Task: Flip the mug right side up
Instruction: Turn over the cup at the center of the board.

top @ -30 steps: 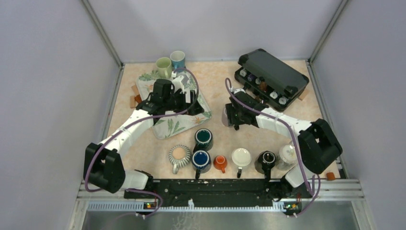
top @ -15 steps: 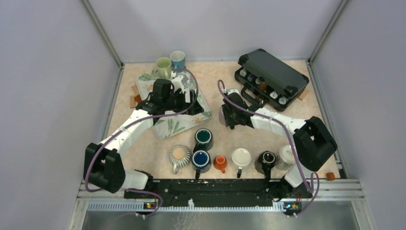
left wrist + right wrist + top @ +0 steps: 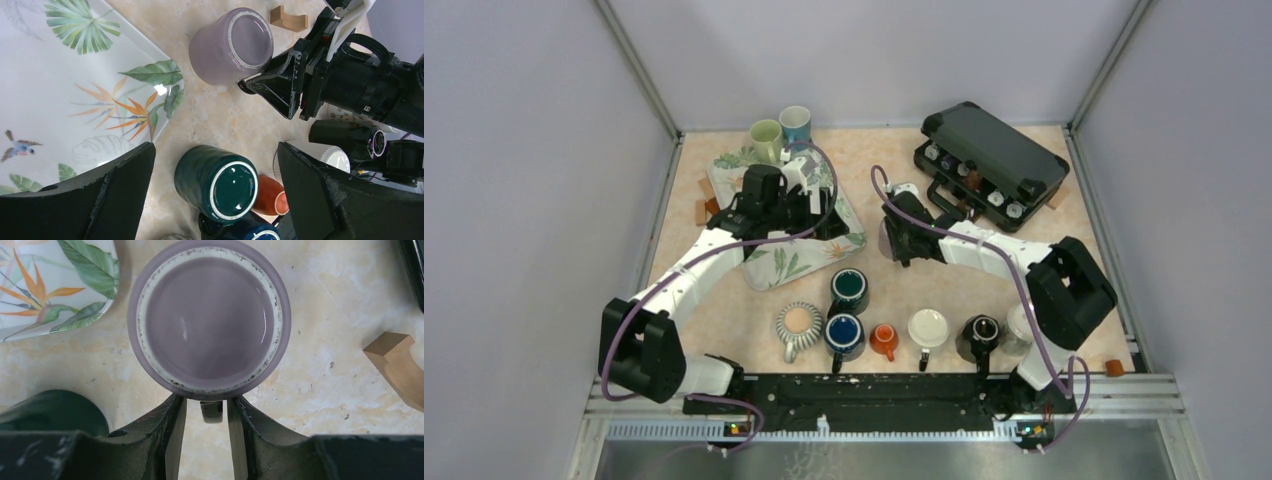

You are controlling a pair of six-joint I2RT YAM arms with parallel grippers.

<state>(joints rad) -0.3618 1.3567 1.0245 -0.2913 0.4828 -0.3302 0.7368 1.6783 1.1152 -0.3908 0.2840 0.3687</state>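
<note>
A purple mug (image 3: 210,320) stands upside down on the table, base up, just right of the tray corner; it also shows in the top view (image 3: 886,240) and the left wrist view (image 3: 230,47). My right gripper (image 3: 207,402) is low at its side. The jaws are open on either side of the mug's handle (image 3: 212,411), with a gap on each side. My left gripper (image 3: 215,150) is wide open and empty, held over the tray's edge near an upturned teal mug (image 3: 220,182).
A floral tray (image 3: 774,265) lies left of the purple mug. A black case (image 3: 994,160) sits at the back right. Several mugs line the front edge, from a striped one (image 3: 798,322) to a black one (image 3: 979,335). A wooden block (image 3: 397,365) lies right of the mug.
My right gripper has slid left and its jaws now straddle the purple mug's handle. The left arm has not moved.
</note>
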